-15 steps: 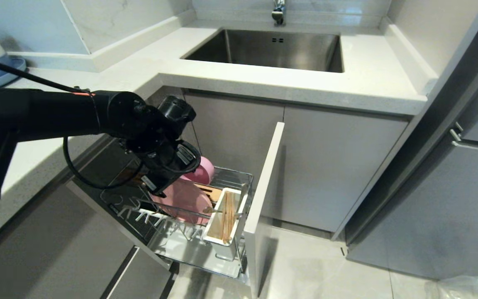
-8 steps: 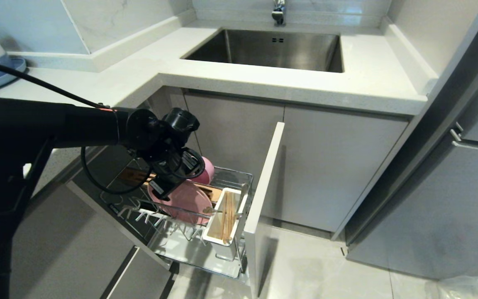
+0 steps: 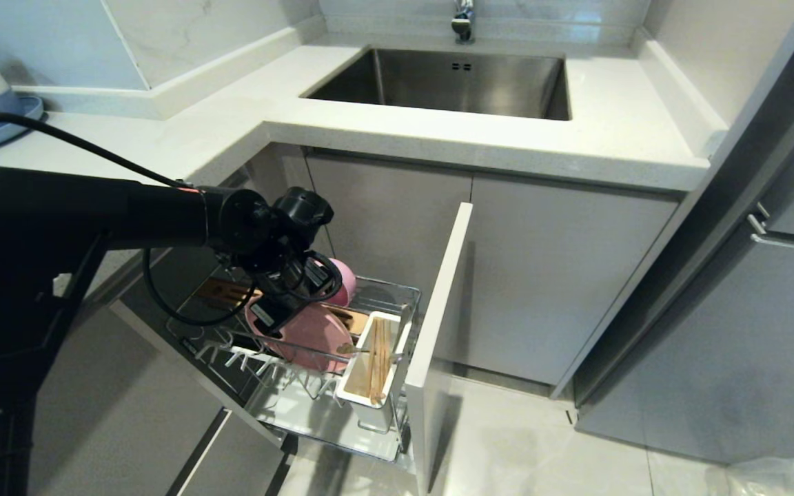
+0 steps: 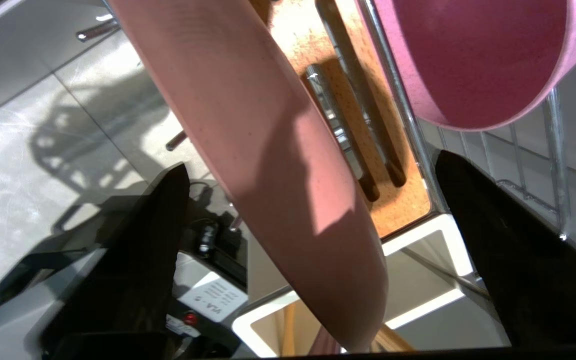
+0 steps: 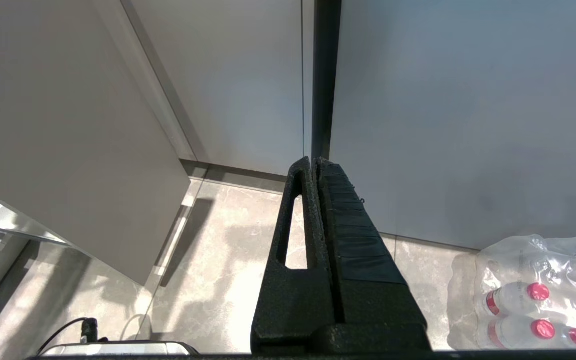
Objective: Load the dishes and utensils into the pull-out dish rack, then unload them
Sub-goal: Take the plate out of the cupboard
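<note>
The pull-out dish rack stands drawn out under the counter, floor free past its grey front. A matte pink plate stands on edge in its prongs, the pink bowl behind. The left gripper straddles the plate's rim, fingers wide apart, not touching. The right gripper hangs pressed together above the floor.
</note>
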You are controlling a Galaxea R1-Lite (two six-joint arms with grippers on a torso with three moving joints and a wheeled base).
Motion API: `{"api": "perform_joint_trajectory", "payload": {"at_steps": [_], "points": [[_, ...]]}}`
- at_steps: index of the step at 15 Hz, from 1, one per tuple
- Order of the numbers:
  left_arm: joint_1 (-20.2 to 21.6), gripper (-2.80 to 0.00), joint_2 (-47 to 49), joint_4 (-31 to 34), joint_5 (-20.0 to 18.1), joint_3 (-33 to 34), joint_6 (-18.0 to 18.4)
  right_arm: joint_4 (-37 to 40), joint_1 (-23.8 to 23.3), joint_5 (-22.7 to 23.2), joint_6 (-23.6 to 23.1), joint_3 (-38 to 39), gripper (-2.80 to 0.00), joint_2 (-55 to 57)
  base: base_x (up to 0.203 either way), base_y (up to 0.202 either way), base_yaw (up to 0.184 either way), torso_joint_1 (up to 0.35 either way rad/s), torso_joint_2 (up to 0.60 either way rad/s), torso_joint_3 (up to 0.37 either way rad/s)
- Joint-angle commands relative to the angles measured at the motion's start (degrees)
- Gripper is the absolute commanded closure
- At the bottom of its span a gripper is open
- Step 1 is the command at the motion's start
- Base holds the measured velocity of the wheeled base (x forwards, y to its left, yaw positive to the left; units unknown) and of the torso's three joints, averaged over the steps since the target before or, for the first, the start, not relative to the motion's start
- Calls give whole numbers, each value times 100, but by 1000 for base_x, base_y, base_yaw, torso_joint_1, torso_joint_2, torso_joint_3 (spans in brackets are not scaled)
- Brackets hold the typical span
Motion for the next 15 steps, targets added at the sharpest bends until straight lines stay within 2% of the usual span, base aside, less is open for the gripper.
{"api": "perform_joint_trajectory", "payload": {"at_steps": [1,15], "points": [[9,0,-4,20,18,0,-30,-1,1,0,3,9,0,0,0,0,0,0,0,0],[-8,0,-61,37,18,21,-39,-1,1,0,3,9,0,0,0,0,0,0,0,0]]}}
